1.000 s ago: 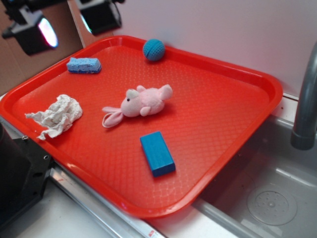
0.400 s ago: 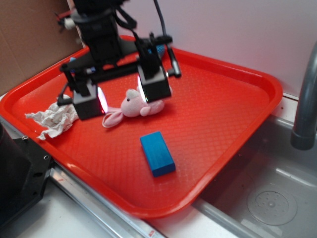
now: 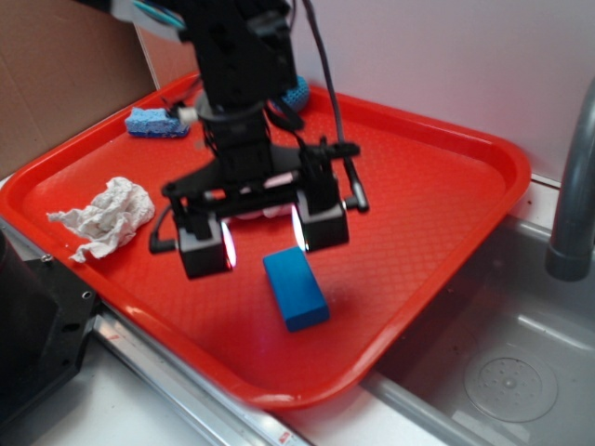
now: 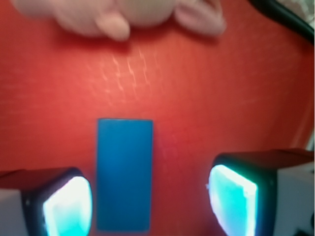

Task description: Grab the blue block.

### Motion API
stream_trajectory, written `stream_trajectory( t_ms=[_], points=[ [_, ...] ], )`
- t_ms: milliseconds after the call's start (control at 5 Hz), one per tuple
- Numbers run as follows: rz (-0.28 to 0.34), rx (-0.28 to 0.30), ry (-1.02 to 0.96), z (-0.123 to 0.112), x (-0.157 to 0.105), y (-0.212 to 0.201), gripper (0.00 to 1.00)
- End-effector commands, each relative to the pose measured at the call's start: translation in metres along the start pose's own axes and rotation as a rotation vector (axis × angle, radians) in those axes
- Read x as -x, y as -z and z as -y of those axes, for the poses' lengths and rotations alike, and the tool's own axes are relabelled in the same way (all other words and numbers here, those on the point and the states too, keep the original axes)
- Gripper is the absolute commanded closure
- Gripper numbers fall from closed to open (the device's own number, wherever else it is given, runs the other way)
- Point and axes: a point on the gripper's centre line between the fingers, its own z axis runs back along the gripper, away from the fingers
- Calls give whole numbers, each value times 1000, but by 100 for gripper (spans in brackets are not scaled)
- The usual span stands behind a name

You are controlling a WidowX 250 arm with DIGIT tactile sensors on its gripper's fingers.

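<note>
The blue block (image 3: 296,287) lies flat on the red tray (image 3: 437,177), near its front edge. My gripper (image 3: 263,242) hangs open just above and behind the block, its lit pads (image 3: 310,228) wide apart. In the wrist view the blue block (image 4: 124,174) lies lengthwise between the pads (image 4: 232,199), closer to the left one and touching neither. My gripper (image 4: 150,204) holds nothing.
A pink plush toy (image 4: 118,14) lies just beyond the block, mostly hidden behind the arm in the exterior view. A crumpled white cloth (image 3: 107,214), a pale blue sponge (image 3: 153,122) and a teal ball (image 3: 297,93) sit on the tray. A sink (image 3: 507,372) and faucet (image 3: 572,186) are on the right.
The arm has swung in from the back left, forward and down over the tray. The open gripper now hovers over the blue block instead of the plush toy.
</note>
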Motion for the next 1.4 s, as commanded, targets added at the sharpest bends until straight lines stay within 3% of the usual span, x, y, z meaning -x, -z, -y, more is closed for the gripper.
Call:
stream_trajectory(
  t_ms=[0,200,600,800,1200],
  points=[
    [37,38,10,4,-4,21,0],
    [31,54,22,2,-2,26,100],
    [2,97,20,0,-12,14,100],
    [5,151,106,1,-26,-13,100],
    [-71,166,424,-1,-75,-101,100]
  ],
)
